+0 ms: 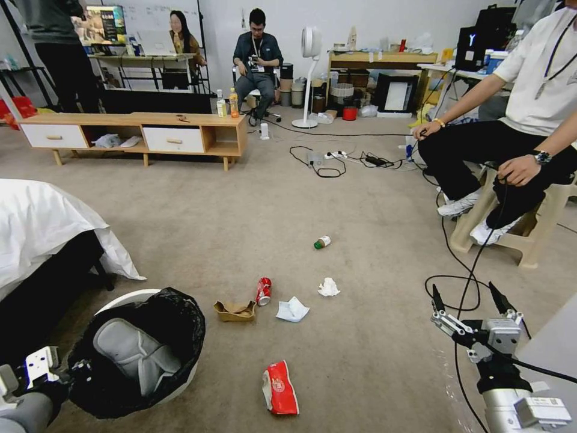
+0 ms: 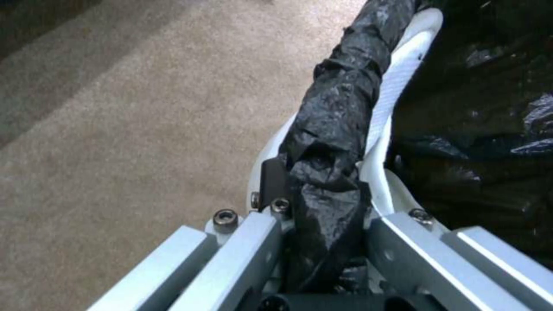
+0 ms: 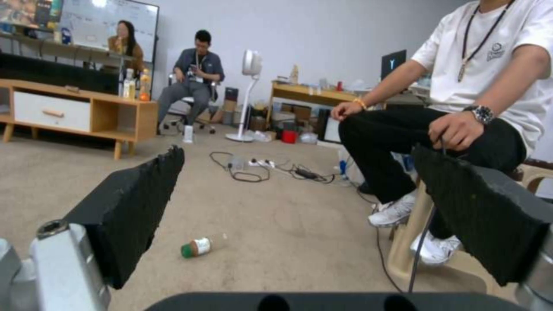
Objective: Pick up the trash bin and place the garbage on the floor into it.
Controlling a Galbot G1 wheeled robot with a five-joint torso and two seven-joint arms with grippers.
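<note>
Left gripper point(image 2: 322, 216) pinches the rim of the trash bin point(image 1: 141, 355), one finger outside the white wall and one inside against the black bag folded over the lip. In the head view the bin sits at the lower left, tilted so its black-lined inside faces the camera, with the white-sheeted bed point(image 1: 42, 228) just beside it on the left.

Right gripper point(image 1: 467, 308) hangs at the lower right with its black pads point(image 3: 135, 203) spread wide apart and nothing between them; a black cable point(image 1: 457, 282) loops on the floor point(image 1: 360, 337) just beyond it, running toward a seated person's stool point(image 1: 517, 234).

Between the two arms the carpet is open, and the garbage lies scattered across it. A red snack wrapper point(image 1: 280, 388) lies nearest, just right of the bin. Farther out sit torn brown cardboard point(image 1: 235, 310), a red soda can point(image 1: 263, 291) touching its right edge, and two white tissues point(image 1: 293, 310) point(image 1: 328, 287). A green-capped bottle point(image 1: 322, 242) lies on its side beyond them, well apart from the rest, with bare carpet all around it.
</note>
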